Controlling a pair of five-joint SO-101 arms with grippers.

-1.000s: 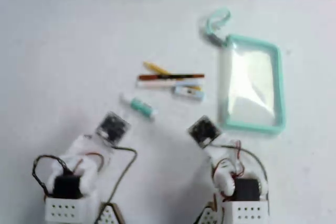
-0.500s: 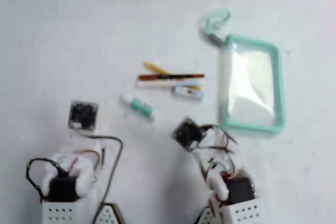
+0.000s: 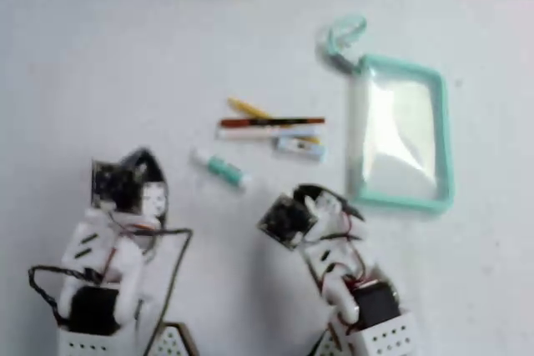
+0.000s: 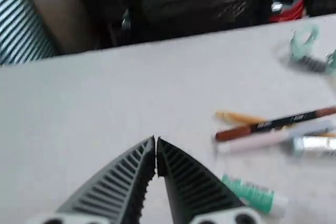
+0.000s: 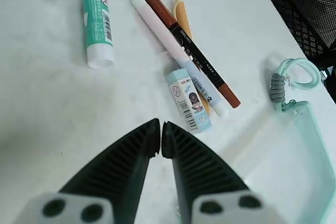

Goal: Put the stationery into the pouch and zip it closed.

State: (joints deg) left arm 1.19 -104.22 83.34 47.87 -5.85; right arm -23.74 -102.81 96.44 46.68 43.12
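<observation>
White desk point(image 3: 125, 56) seen from above, with two arms at its near edge. The pouch point(image 3: 400, 131), clear with a mint-green border, lies flat on the right arm's side of the desk, its looped wrist strap point(image 3: 344, 35) at the far corner; whether its zip is open cannot be told. The stationery lies outside the pouch, at mid-desk just beside it. A brown pencil point(image 3: 271, 122) and a pale pen point(image 3: 259, 132) lie side by side and touching, over a yellow pen point(image 3: 248, 108) that crosses under them at a slant. A small blue-labelled eraser point(image 3: 300, 147) rests against the end of this group nearest the pouch. A green-and-white glue stick point(image 3: 221, 169) lies apart from the group, nearer the arms. The left hand point(image 4: 156, 156) is clenched, its jaws meeting at the tips and holding nothing, over bare desk to one side of the glue stick. The right hand point(image 5: 160, 137) is likewise clenched and empty, near the eraser, between the glue stick and the pouch.
</observation>
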